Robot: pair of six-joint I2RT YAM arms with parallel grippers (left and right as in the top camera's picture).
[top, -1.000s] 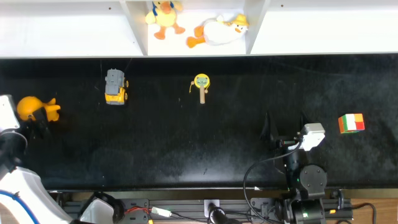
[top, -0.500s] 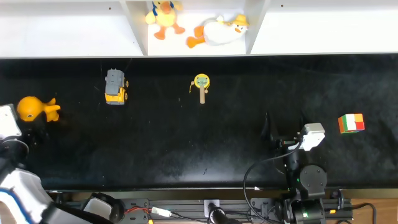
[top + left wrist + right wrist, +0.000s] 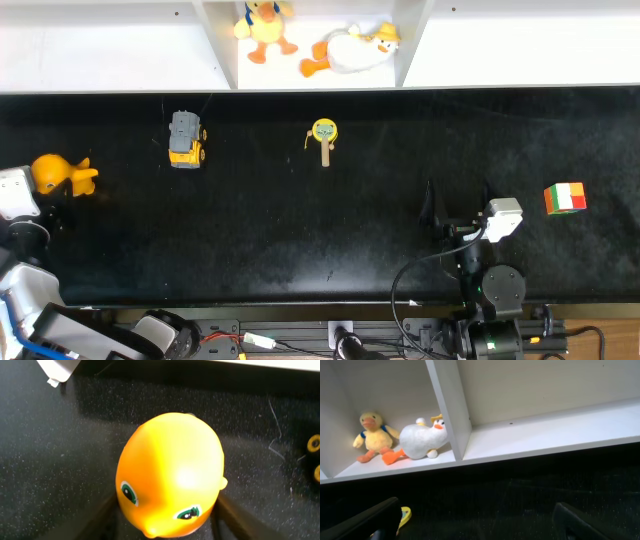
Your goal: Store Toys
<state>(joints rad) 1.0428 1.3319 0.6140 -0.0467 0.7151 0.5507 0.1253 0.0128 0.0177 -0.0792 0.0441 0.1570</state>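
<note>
Clearly the storing is only partly done. From above, two plush toys lie in the middle compartment of the white shelf (image 3: 120, 60): one yellow duck plush (image 3: 265, 25) and one white goose plush (image 3: 350, 48). Four toys are not yet stored and sit on the black surface (image 3: 300, 240), so I judge about a third of the job finished. They are one orange duck (image 3: 52, 173) near the left edge, one toy truck (image 3: 185, 138) toward the shelf-side edge left of middle, one yellow rattle (image 3: 324, 135) near the middle of that edge, and one coloured cube (image 3: 565, 197) near the right edge. The left hand (image 3: 45, 197) is at the orange duck. The right hand (image 3: 456, 205) sits toward the near edge, right of middle, well apart from every toy.

In the left wrist view the orange duck stands on the surface, close up against the left hand. Whether that hand pinches it or merely brackets it, I cannot tell. It looks to be the toy now being dealt with.

In the right wrist view the right hand is spread wide and holds nothing, and it faces the shelf and both plush toys.
</note>
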